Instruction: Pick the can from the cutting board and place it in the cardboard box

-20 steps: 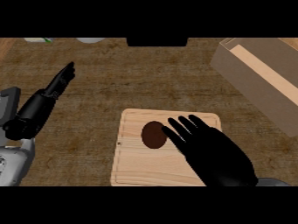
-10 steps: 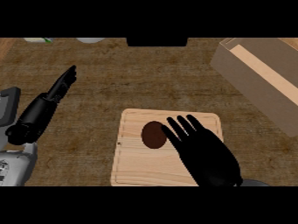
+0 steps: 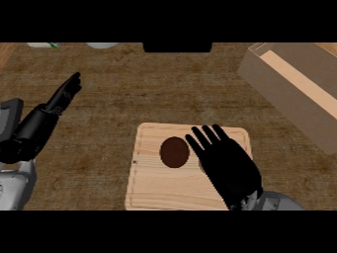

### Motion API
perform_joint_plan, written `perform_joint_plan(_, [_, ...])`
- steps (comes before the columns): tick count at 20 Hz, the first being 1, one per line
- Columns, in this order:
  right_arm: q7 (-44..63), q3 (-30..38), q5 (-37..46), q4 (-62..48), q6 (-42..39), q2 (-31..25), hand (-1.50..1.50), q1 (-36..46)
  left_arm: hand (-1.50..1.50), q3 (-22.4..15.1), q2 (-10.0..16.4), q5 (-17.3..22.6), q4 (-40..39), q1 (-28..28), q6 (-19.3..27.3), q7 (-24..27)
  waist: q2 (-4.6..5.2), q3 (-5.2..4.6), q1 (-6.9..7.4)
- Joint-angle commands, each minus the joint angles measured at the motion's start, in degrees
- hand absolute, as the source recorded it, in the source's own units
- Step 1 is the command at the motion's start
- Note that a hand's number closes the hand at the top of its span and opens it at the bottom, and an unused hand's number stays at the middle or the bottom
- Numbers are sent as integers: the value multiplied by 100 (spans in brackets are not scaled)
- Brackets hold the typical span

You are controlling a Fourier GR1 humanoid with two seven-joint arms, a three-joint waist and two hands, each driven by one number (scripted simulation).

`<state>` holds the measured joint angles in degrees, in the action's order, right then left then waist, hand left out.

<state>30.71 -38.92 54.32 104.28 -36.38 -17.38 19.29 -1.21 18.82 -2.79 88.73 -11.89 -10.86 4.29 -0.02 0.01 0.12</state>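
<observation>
The right hand [image 3: 229, 165] is extending over the board [image 3: 156, 188], fingers [image 3: 204, 138] straight and released, holding nothing; the can [image 3: 175, 151] is lying on the board just left of those fingers, contact indeterminable, the box [image 3: 287, 94] sitting well beyond them to the right, while the left hand [image 3: 51, 111] is resting open at left.

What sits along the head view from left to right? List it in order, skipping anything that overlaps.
left hand → can → right hand → cardboard box
</observation>
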Motion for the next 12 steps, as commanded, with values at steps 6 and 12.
perform_joint_plan(6, [-633, 137, 456, -378, 171, 271, -150, -358, 0, -176, -497, -632, -203, 167, 235, 294, 2, -1, -13])
perform_joint_plan(12, [-1147, 433, 895, -973, 587, 144, -150, -332, 0, 122, -443, -427, -435, -310, -77, 93, 4, 0, -18])
